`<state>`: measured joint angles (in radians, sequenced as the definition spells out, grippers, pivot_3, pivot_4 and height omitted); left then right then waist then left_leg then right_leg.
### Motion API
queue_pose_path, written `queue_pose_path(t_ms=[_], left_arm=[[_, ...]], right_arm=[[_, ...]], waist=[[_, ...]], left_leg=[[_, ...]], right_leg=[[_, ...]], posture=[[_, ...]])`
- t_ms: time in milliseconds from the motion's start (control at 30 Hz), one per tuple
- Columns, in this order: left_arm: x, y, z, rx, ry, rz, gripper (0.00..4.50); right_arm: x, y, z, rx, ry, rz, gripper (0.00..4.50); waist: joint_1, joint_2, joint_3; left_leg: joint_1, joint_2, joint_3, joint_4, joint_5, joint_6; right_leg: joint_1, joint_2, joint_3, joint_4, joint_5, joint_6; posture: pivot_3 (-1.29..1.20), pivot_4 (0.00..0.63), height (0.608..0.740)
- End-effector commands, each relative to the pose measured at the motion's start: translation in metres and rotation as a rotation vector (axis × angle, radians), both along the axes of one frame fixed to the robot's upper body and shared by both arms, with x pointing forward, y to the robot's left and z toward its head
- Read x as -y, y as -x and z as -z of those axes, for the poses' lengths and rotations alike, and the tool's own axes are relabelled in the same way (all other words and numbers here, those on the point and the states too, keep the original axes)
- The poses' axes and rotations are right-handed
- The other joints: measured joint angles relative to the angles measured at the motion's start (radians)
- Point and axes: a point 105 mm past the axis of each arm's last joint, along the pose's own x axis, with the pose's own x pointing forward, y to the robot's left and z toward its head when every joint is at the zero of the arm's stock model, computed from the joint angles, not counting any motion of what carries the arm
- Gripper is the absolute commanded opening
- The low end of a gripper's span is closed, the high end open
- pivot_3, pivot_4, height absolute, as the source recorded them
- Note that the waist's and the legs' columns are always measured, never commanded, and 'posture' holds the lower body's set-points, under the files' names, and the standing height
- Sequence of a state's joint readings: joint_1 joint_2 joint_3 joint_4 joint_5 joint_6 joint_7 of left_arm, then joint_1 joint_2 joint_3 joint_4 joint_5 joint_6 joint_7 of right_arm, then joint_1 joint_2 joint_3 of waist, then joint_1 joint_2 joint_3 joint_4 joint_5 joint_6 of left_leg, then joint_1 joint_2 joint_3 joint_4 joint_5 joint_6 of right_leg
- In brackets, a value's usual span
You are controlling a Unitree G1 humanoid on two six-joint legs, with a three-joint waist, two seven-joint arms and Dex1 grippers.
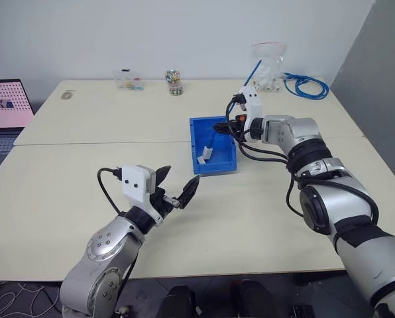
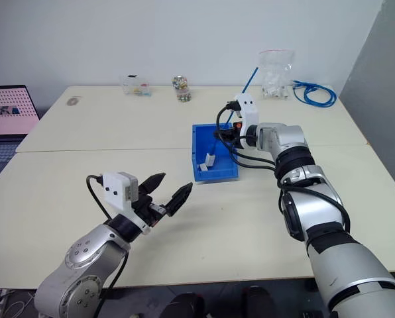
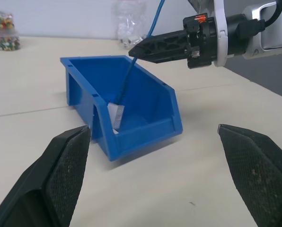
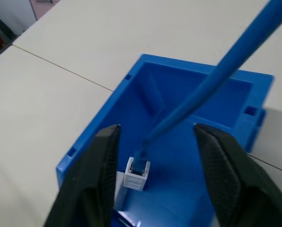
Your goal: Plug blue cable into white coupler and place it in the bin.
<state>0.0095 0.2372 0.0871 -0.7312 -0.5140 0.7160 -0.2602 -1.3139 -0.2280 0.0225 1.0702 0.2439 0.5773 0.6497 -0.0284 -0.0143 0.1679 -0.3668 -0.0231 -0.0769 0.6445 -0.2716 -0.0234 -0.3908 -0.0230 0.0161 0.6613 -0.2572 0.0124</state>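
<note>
With the blue cable (image 4: 212, 85) plugged into the white coupler (image 4: 137, 174) inside the bin (image 1: 199, 127), my right claw (image 4: 153, 156) spreads around the cable above it, while my empty left claw (image 1: 176, 185) gapes wide nearby.

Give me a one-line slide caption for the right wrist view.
Open right gripper above the bin, where the blue cable runs down into the white coupler.

The left arm is bent at the elbow and held low and near the body, its left gripper (image 1: 176, 186) pointing about level, forward and rightward, fingers spread wide and empty. The right arm stretches far forward, its right gripper (image 1: 219, 126) tilted slightly downward and leftward, fingers parted.
</note>
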Motion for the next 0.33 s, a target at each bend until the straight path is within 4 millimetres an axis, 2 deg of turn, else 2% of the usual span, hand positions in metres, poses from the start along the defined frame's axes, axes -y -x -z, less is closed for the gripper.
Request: queue_pose_path(t_ms=[33, 133, 267, 333], left_arm=[[-0.008, -0.012, -0.002, -0.024, 0.032, -0.043, 4.50], [-0.017, -0.021, 0.005, -0.053, 0.013, -0.071, 4.50], [-0.035, -0.034, 0.013, -0.050, -0.025, -0.161, 4.50], [-0.047, -0.037, 0.017, -0.040, -0.045, -0.220, 4.50]], right_arm=[[0.012, -0.001, -0.043, 0.175, 0.014, -0.008, 3.52], [0.028, 0.018, -0.055, 0.330, 0.038, -0.018, 3.52], [0.044, 0.068, -0.040, 0.505, 0.076, 0.011, 3.52], [0.053, 0.089, -0.025, 0.585, 0.114, 0.084, 3.52]], waist=[[-0.001, 0.000, 0.000], [0.001, 0.000, 0.000], [0.004, 0.000, 0.000], [0.004, 0.000, 0.000]], left_leg=[[0.000, 0.000, 0.000, 0.000, 0.000, 0.000], [0.000, 0.001, -0.001, 0.000, 0.000, 0.000], [-0.002, 0.001, -0.003, 0.000, -0.001, -0.003], [-0.005, 0.001, -0.002, 0.000, -0.002, -0.004]], right_leg=[[0.000, 0.000, 0.000, 0.000, 0.000, 0.000], [0.000, 0.000, -0.001, 0.001, 0.000, 0.000], [0.000, 0.000, -0.002, -0.002, -0.001, 0.002], [-0.003, -0.001, -0.001, -0.002, -0.001, 0.002]], posture=[[0.00, 0.150, 0.740], [0.00, 0.150, 0.740], [0.00, 0.150, 0.740], [0.00, 0.150, 0.740]])
